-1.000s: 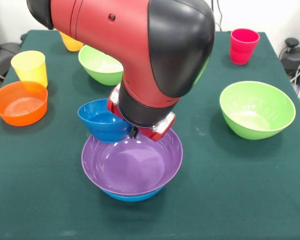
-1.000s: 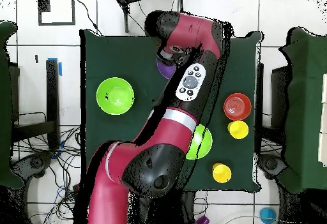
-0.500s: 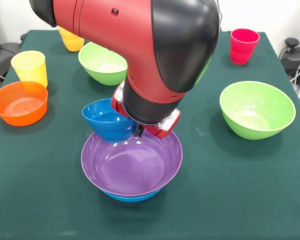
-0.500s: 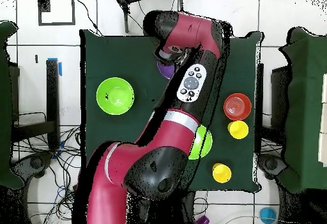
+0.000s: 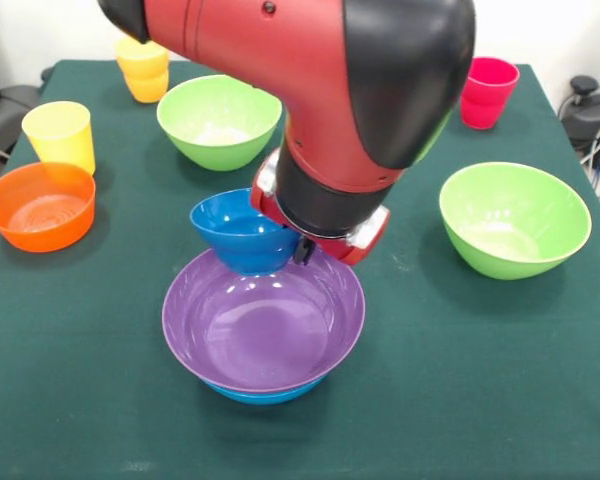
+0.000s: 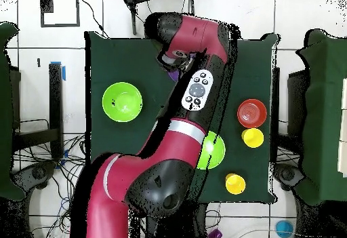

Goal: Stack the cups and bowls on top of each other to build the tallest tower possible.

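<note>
My gripper (image 5: 301, 249) is shut on the right rim of the small blue bowl (image 5: 236, 233). It holds that bowl just above the far rim of the wide purple bowl (image 5: 263, 332). The purple bowl sits nested in the large blue bowl (image 5: 252, 393), and the pair forms the tower near the table's front. Two light green bowls stand apart, one at the back (image 5: 218, 121) and one at the right (image 5: 513, 218). The orange bowl (image 5: 40, 206) and yellow cup (image 5: 59, 134) are at the left. In the overhead view the arm hides the gripper and most of the purple bowl (image 6: 172, 75).
An orange-yellow cup (image 5: 144, 70) stands at the back left and a red cup (image 5: 487, 92) at the back right. The overhead view shows a green bowl (image 6: 122, 101), the orange bowl (image 6: 251, 113) and two yellow cups (image 6: 252, 137) (image 6: 235, 184) around the arm.
My gripper has carried the small blue bowl to the right in the front view, from beside the purple bowl's left rim to over its far rim.
</note>
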{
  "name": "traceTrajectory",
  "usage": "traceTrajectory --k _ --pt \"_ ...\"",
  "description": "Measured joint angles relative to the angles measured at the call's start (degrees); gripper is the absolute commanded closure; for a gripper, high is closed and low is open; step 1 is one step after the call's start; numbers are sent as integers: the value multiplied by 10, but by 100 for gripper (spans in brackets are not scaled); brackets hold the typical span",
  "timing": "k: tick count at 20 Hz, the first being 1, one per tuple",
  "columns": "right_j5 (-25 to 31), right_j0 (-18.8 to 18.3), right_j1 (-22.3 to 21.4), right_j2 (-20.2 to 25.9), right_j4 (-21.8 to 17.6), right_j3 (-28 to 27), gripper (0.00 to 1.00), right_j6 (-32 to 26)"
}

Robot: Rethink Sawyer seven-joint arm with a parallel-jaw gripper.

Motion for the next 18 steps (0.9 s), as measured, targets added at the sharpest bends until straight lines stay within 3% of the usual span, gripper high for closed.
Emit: traceTrajectory --k 18 --pt "-1 1 25 20 -13 -29 100 0"
